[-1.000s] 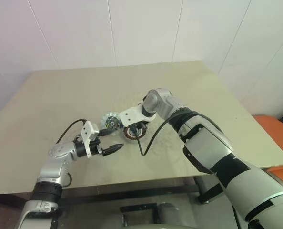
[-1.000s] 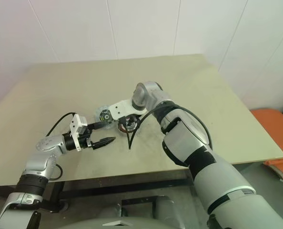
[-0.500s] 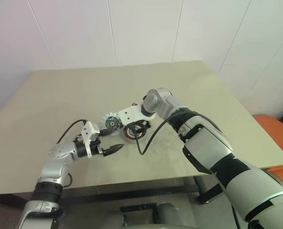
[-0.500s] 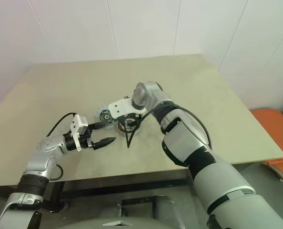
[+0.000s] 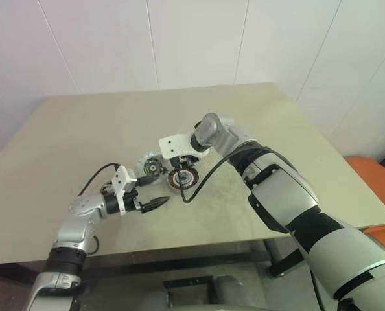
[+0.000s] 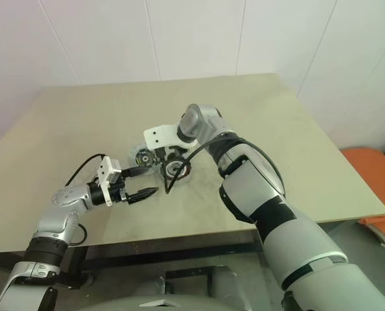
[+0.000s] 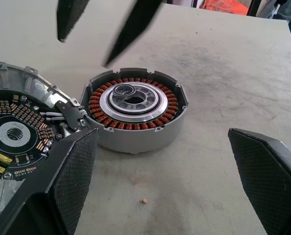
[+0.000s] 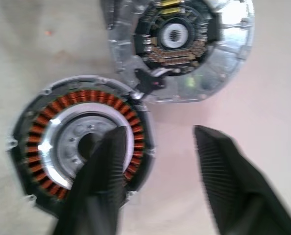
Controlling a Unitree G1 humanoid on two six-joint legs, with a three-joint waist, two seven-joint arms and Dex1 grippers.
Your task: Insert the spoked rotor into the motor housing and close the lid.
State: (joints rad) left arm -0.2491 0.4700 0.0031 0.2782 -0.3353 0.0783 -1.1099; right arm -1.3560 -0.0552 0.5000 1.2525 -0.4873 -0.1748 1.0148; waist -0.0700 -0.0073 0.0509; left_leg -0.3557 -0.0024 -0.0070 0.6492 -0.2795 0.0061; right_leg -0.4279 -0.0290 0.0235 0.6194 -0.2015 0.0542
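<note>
One part of the motor (image 7: 135,123), a ring of copper windings with a silvery centre and a grey rim, lies flat on the table. Its rim touches the other part, a shallow silvery case with a circuit board and a pale hub, and a small black connector sits where they meet. I cannot tell which part is the lid. My right gripper (image 8: 157,131) hangs just above the copper-wound part (image 5: 181,179), open and pointing down, with nothing between its fingers. My left gripper (image 7: 170,186) is wide open and level. It sits on the near side of the silvery case (image 5: 150,166) and touches neither part.
Both parts lie near the middle of the tan table (image 5: 277,129). A black cable (image 5: 196,194) from my right wrist loops down onto the table beside the copper-wound part. An orange seat (image 5: 374,175) stands past the table's right edge. A white wall runs behind.
My right gripper has lifted off the copper-wound part and its wrist has swung up and to the left, leaving that part on the table. The left arm has kept still.
</note>
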